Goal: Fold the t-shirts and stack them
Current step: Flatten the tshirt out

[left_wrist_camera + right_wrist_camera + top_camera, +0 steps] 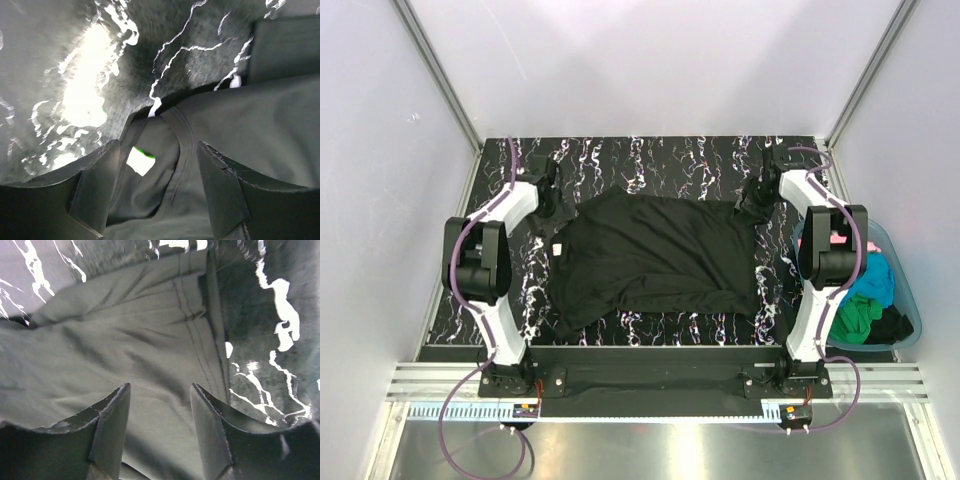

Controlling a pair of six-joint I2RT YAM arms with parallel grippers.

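The black t-shirt (655,255) lies flat, lengthwise across the desk (650,160), collar pointing left and hem right. The left claw (157,145) and right claw (160,386) both gape over it.

You have no text, brand or number to read here: the white neck tag (140,161) in the collar of the black t-shirt (655,255) is glared out.

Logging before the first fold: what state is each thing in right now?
black t-shirt: spread out on the table, unfolded, slightly wrinkled.
left gripper: open, over the collar.
right gripper: open, over a hemmed edge.
tub: holds bunched, unfolded coloured shirts.
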